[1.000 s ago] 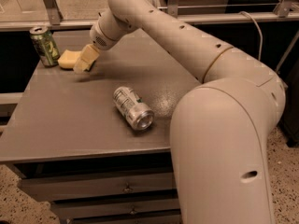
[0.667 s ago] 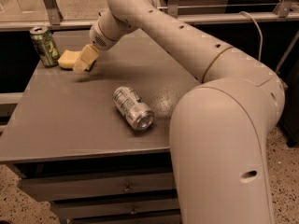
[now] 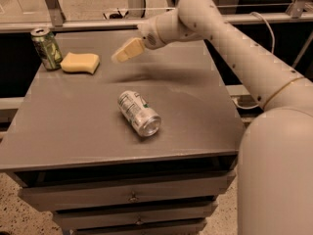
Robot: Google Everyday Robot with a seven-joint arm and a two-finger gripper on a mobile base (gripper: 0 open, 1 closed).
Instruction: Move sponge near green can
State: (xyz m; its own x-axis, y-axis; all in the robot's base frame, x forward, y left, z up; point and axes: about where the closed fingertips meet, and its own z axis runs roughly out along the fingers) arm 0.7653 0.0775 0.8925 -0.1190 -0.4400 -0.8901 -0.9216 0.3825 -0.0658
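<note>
The pale yellow sponge (image 3: pixel 80 62) lies flat on the grey table (image 3: pixel 88 131) at its far left. It sits just right of the upright green can (image 3: pixel 46 48), a small gap between them. My gripper (image 3: pixel 126 51) hangs above the table's far middle, to the right of the sponge and well apart from it. It holds nothing.
A silver-white can (image 3: pixel 139 113) lies on its side in the middle of the table, open end toward the front. My arm (image 3: pixel 230 38) reaches in from the right. Drawers (image 3: pixel 132 197) run below the table's front edge. A rail (image 3: pixel 73 24) runs behind the table.
My gripper was at the sponge beside the green can. It has moved right. The sponge stays next to the green can.
</note>
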